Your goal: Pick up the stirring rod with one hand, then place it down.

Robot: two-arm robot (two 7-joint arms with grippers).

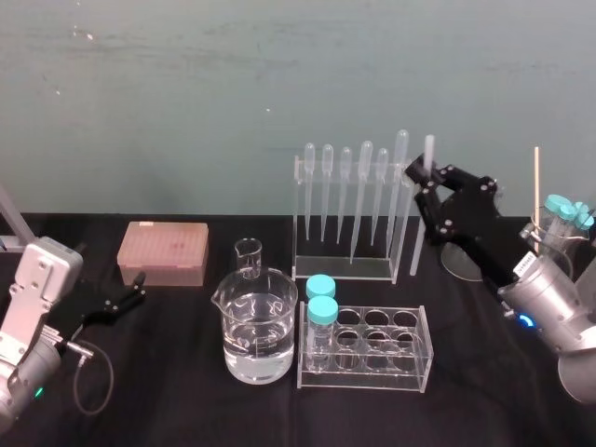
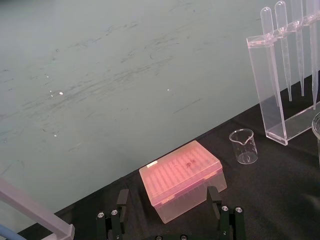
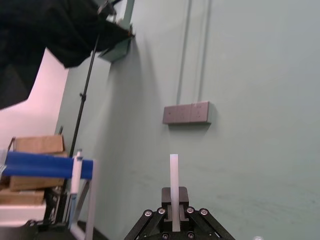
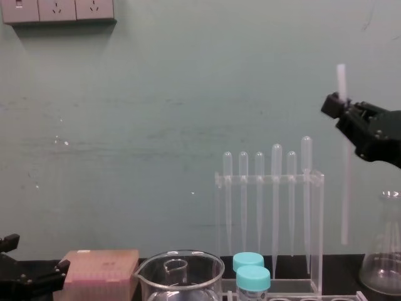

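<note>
Stirring rod (image 1: 418, 237) upright in my right tool (image 1: 421, 174), off the counter (image 1: 186, 391).
I saw the right tool pinching the rod near its top end, the rest hanging straight down just right of the pipette rack (image 1: 343, 268). My left tool (image 1: 138, 291) sat spread at far left, near the pink tip box (image 1: 163, 251).

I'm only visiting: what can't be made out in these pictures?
Right wrist view: the stirring rod below the grip, hidden by the right tool shut on it.
Chest view: the flask, cut off by the right edge.
Left wrist view: the idle left tool, open before the pink box, cut off by the bottom edge.
</note>
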